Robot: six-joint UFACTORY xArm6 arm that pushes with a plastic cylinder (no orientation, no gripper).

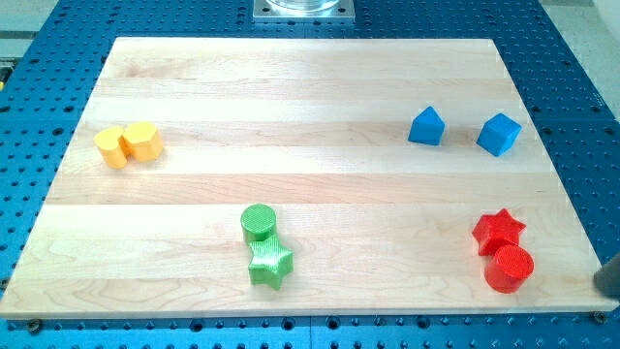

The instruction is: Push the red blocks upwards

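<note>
Camera view puts the red star [499, 231] and the red cylinder [510, 269] touching at the wooden board's [291, 97] lower right. My tip [612, 279] sits just right of the cylinder, off the board's edge, apart from it; no gripper to judge. Blue blocks [426, 127] [499, 134] lie above, green pair [263, 244] bottom centre, yellow pair [128, 144] left. No writing visible.

Two yellow blocks [128, 144], two blue blocks [463, 130], green cylinder [259, 222] touching green star [270, 262].
</note>
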